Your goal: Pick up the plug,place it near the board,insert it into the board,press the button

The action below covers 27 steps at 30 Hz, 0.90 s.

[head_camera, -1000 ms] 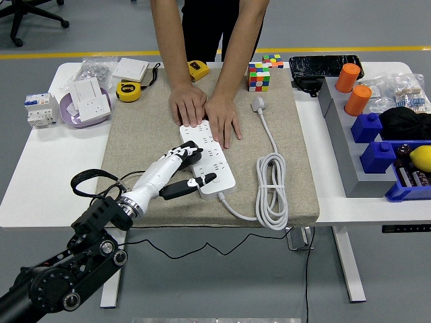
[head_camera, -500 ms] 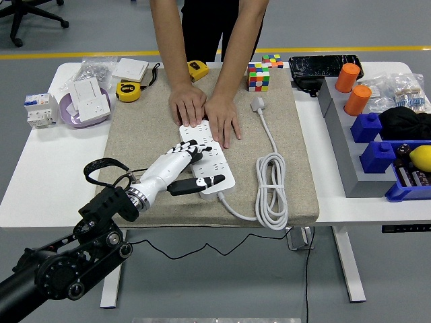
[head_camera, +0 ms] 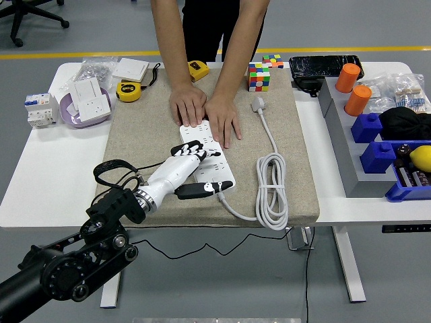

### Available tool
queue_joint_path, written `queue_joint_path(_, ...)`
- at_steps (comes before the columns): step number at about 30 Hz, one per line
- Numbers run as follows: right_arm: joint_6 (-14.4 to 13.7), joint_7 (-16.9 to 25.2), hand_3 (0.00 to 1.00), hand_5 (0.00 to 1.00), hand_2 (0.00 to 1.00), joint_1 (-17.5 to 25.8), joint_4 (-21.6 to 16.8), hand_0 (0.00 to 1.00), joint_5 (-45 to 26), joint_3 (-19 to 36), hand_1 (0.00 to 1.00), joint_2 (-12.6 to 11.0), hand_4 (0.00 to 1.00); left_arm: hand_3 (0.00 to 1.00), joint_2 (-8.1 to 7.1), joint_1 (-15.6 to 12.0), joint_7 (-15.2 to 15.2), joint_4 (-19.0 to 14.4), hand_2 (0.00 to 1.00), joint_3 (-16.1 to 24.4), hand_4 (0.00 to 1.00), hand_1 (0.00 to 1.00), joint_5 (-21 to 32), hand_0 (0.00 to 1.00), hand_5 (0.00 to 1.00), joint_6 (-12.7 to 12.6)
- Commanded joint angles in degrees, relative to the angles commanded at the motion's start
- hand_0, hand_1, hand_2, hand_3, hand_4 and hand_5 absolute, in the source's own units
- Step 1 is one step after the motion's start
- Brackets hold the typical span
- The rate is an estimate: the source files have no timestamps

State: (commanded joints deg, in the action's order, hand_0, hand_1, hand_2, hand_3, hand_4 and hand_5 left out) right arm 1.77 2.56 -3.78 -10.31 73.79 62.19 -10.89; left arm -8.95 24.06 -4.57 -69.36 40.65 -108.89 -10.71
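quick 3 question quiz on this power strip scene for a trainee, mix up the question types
1. True or false: the plug is already inserted in the power strip.
2. What holds the strip's far end down? A) a tape measure B) a person's hands C) the Rubik's cube
3. Fill in: the robot's left hand rests over the strip's ____ end.

Key: 1 false, the black plug is at the left hand's fingers, over the strip; 2 B; 3 near.

Bright, even overhead light; soft faint shadows under the robot hand (head_camera: 190,168); sharp throughout, no glare, slight edge distortion.
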Motion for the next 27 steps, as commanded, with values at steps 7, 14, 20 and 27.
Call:
queue_joint_path(7,0.0,-0.1,0.838,0.947,0.835,0.2,0.0,0.947,0.2,0.2,0.891,0.0,0.998,0.901,0.63,0.7,0.1,0.0,0.949,-0.2,0.989,0.994,-0.5,0.998,0.998,0.0)
queue_joint_path(14,0.0,-0.1,0.838,0.947,0.834,0.1,0.0,0.946,0.2,0.2,0.890,0.0,0.998,0.885,0.86,1.3,1.3,-1.9,0.924,-0.1,0.981,0.980,-0.2,0.998,0.998,-1.1)
queue_joint_path(20,0.0,-0.1,0.838,0.946,0.834,0.0,0.0,0.946,0.4,0.4,0.890,0.0,0.998,0.863,0.57,1.2,1.5,-8.8,0.666,-1.2,0.832,0.675,5.8,0.701,0.614,-2.7)
queue_joint_path(27,0.0,0.0,0.838,0.946,0.834,-0.3,0.0,0.946,-0.1,0.0,0.890,0.0,0.998,0.898,0.39,2.0,-7.2,-15.1,0.181,-2.0,0.594,0.081,5.1,0.165,0.173,4.1)
